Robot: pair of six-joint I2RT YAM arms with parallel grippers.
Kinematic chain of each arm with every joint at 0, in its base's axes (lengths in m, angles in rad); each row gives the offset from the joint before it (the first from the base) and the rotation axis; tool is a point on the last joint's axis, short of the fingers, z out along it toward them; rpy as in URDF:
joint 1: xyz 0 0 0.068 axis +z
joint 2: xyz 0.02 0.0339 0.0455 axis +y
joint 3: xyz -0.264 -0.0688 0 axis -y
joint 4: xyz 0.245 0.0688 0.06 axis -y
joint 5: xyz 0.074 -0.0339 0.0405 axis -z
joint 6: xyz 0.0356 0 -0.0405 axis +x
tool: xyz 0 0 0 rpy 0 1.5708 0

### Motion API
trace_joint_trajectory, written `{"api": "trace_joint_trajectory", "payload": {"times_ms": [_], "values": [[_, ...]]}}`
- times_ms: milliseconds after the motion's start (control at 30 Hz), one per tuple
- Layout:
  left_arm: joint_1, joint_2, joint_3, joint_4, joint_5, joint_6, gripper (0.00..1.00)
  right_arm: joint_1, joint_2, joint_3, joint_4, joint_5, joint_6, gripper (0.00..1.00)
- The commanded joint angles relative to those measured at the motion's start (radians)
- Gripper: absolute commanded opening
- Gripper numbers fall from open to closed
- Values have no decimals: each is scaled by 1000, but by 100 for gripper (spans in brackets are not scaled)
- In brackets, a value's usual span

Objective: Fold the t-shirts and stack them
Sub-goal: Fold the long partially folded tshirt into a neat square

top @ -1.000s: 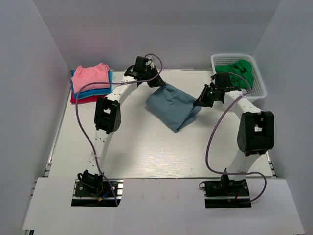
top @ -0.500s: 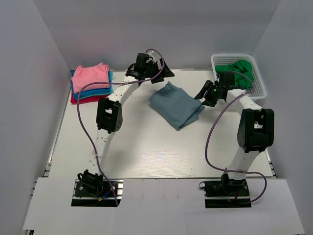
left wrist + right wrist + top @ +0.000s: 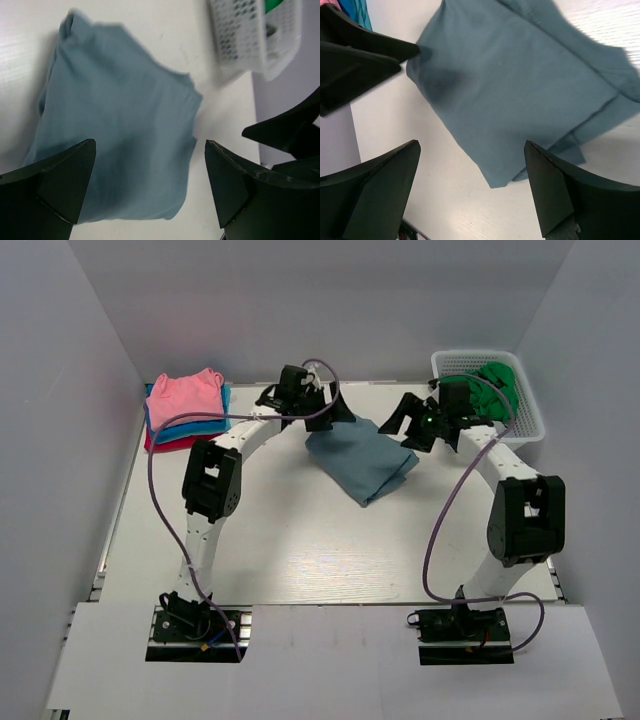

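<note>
Left gripper (image 3: 150,145): its jaws stand wide apart and hold nothing. In its wrist view the slate-blue t-shirt (image 3: 360,460) fills the gap below the two fingers with no cloth pinched between them.

Right gripper (image 3: 471,145): its jaws are spread just as wide and are also empty, hanging over the same shirt from the other side.

In the overhead view the shirt lies folded flat on the table (image 3: 300,550), between the two grippers and free of both. Its far-left corner sits just under the left gripper, so the bulk of the cloth is at about 5 o'clock from that gripper. From the right gripper it lies at about 8 o'clock. The folded shape is a slanted rectangle whose long axis runs roughly from 10 o'clock to 4 o'clock.

The stack of folded shirts (image 3: 185,410), with pink on top, then bright blue, then red, sits at the table's far-left corner. That is about 10 o'clock from the slate-blue shirt and well apart from it. A white mesh basket (image 3: 528,425) holding green cloth stands at the far right, behind the right gripper.

The fold looks done and the stacking is not yet done. The next carry runs toward 10 o'clock, nearly along the shirt's own long axis. The left arm is the nearer one to the stack.
</note>
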Motion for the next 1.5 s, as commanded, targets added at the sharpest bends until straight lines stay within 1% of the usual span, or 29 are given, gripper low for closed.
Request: {"api": "trace_joint_trajectory", "payload": {"times_ms": [0,100,167,267,333,433,467,533,567,600,633,667,700,733,767,900,933,967,1033,1067,1100,1133,1200,1233,1267,1300,1367,1400,1467], "values": [[-25,-64,-151,4,-72,33,100,44,76,34,40,-25,-15,90],[-25,-90,-268,39,-125,33,100,66,126,14,89,-11,-13,90],[-34,-90,-303,39,-136,33,100,78,179,13,96,-34,-41,90],[-43,-100,-360,-7,-136,42,100,122,218,-5,107,-31,-115,90],[-54,-132,-429,-34,-136,42,100,145,224,-38,116,-28,-166,90],[-85,-227,-544,-91,-148,55,100,173,210,-82,107,-36,-210,90],[-85,-295,-611,-105,-149,55,100,182,195,-94,103,-36,-219,90],[-96,-371,-674,-145,-149,55,100,205,172,-152,84,-51,-262,90],[-109,-409,-725,-192,-149,55,100,211,123,-183,74,-71,-289,90],[-122,-487,-745,-220,-167,55,100,219,104,-197,67,-72,-299,90],[-122,-524,-754,-291,-178,55,100,242,62,-228,54,-71,-323,90],[-131,-558,-754,-329,-222,65,100,248,22,-258,41,-74,-338,90],[-131,-592,-754,-361,-222,65,100,260,0,-266,31,-72,-342,90],[-131,-648,-745,-387,-278,65,100,265,-49,-278,24,-68,-342,90],[-131,-670,-735,-424,-302,65,100,268,-96,-306,24,-68,-334,90],[-109,-702,-705,-461,-411,50,100,273,-219,-311,15,-20,-293,90],[-100,-702,-692,-461,-469,41,100,268,-227,-309,11,-13,-287,90],[-100,-702,-691,-461,-487,41,100,270,-233,-306,6,-11,-283,90],[-88,-692,-713,-409,-543,41,100,265,-229,-285,-2,35,-247,90],[-71,-680,-713,-377,-543,41,100,262,-210,-279,-6,47,-239,90],[-60,-667,-722,-317,-529,51,100,261,-198,-248,-22,117,-189,90],[-41,-626,-722,-300,-529,51,100,261,-158,-237,-22,131,-182,90],[-21,-571,-655,-300,-485,71,100,261,-128,-182,-29,170,-143,90],[-8,-548,-623,-300,-484,71,96,259,-94,-173,-22,171,-138,90],[-8,-528,-622,-286,-471,80,85,259,-85,-156,-7,176,-122,90],[4,-497,-613,-272,-437,81,81,259,-75,-151,-2,185,-113,90],[16,-474,-601,-252,-426,81,72,259,-28,-122,21,199,-92,90],[25,-465,-601,-240,-426,81,72,258,0,-115,20,210,-89,90],[36,-452,-601,-194,-390,81,65,256,41,-69,-6,231,-81,90]]}}
